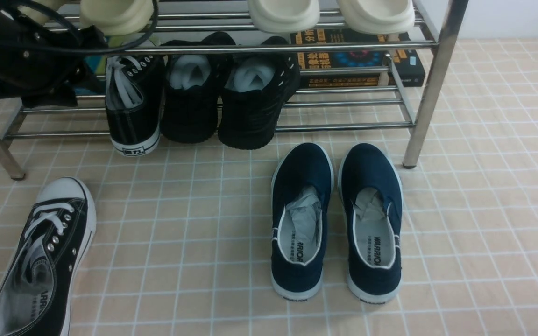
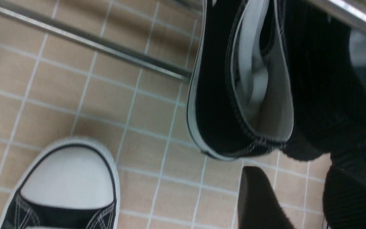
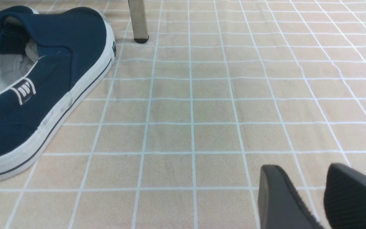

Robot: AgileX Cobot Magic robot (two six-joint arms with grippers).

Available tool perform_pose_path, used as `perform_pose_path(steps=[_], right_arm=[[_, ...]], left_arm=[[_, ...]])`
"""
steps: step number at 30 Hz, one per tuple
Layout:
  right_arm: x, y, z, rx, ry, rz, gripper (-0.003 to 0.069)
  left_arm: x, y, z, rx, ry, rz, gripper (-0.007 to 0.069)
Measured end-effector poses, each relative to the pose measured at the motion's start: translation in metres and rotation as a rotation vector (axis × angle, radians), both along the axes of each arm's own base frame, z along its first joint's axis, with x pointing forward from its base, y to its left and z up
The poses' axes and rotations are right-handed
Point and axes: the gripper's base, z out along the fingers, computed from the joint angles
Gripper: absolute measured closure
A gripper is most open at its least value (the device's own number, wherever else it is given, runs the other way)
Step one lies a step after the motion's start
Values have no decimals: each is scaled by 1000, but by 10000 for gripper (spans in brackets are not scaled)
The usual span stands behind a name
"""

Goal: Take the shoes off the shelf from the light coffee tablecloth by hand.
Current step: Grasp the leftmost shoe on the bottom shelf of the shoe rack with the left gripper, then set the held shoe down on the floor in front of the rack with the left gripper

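The cloth, tan with thin white lines in squares, covers all of the counter I can see and lies nearly flat. A strip of pale wall shows behind the shelf, whose chrome legs stand on the cloth. One sneaker sits at the left end of the shelf's lower tier, heel out over the front bar, just beside the black shoes stuffed with white paper. Books lie at that tier's right end and cream slippers sit on the top tier. The sneaker's mate lies off the shelf on the cloth, in front of the left leg, toe cap toward the shelf. Navy slip-ons stand side by side on the cloth just in front of the shelf's right half. The left gripper hangs by the shelved sneaker's heel, fingers apart with bare cloth between them, holding nothing. The right gripper is low over the cloth in front of the shelf's right leg, beyond the slip-ons, jaws parted and empty.
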Motion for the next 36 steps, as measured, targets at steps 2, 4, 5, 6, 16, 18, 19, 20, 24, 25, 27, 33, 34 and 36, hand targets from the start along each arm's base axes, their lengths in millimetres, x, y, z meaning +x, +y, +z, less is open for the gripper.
perform_pose_path(steps=[2,4,5,6,16,18,19,20,24,25,27,33,34,36], right_arm=[[0,0,0,0,0,0,420],[0,0,0,0,0,0,420],[0,0,0,0,0,0,420],[0,0,0,0,0,0,420],[0,0,0,0,0,0,419],[0,0,0,0,0,0,419],[0,0,0,0,0,0,419],[0,0,0,0,0,0,419],[0,0,0,0,0,0,419],[0,0,0,0,0,0,419],[0,0,0,0,0,0,419],[0,0,0,0,0,0,419],[0,0,0,1,0,0,419],[0,0,0,1,0,0,419]], left_arm=[[8,0,-6,-4,-8,8,197],[17,1,-20,-3,5,15,153],[19,1,-22,-3,7,16,148],[26,1,-32,-3,11,23,140],[51,3,-69,1,10,49,145],[53,3,-74,2,19,50,165],[54,3,-77,1,26,50,193],[55,3,-80,0,31,51,225],[56,2,-83,-13,47,53,436],[56,2,-83,-13,48,52,449],[53,1,-82,-12,70,44,572],[33,2,-62,27,137,5,606],[21,2,-50,46,155,-8,606],[2,4,-27,76,171,-23,606]])
